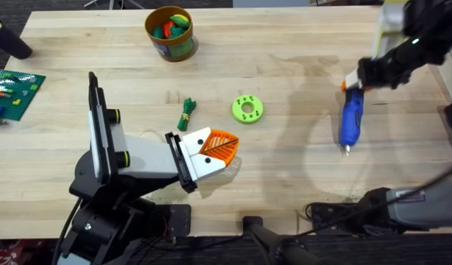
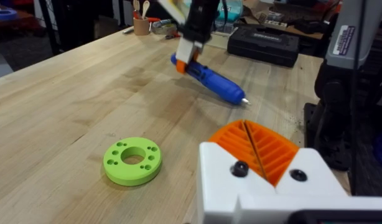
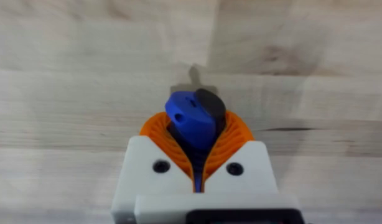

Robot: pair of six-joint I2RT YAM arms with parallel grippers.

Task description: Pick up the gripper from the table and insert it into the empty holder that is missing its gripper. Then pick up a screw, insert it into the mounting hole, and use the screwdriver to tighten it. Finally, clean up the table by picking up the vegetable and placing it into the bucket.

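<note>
Screwdriver (image 1: 350,121) tip-down on table (image 1: 285,169), blue and black end clamped by right claw (image 1: 356,82); left claw (image 1: 224,149) closed, empty.

We lose the blue and black end of the blue pen-style screwdriver (image 1: 350,120) behind the right gripper (image 1: 352,82) at twelve o'clock of its body; the green brick baseplate (image 1: 12,90) is cut at nine o'clock; the yellow-orange bucket's (image 1: 169,46) toy pieces are too small for us to identify.
</note>
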